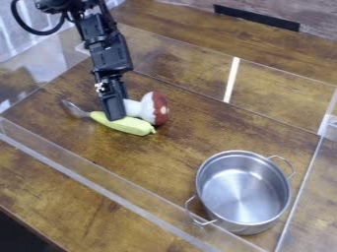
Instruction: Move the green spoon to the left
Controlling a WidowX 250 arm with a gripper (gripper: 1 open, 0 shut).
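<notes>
The green spoon [121,124] lies flat on the wooden table at the left. Its yellow-green handle points right and its silver bowl [73,108] points left. My gripper [105,95] hangs from the black arm at the spoon's middle, pointing down. Its fingers look slightly apart and hold nothing. The spoon rests on the table, touching the fingers.
A red-capped white toy mushroom [150,109] lies against the far side of the spoon's handle, right of the gripper. A steel pot [242,190] stands at the front right. Clear acrylic walls [234,79] ring the work area.
</notes>
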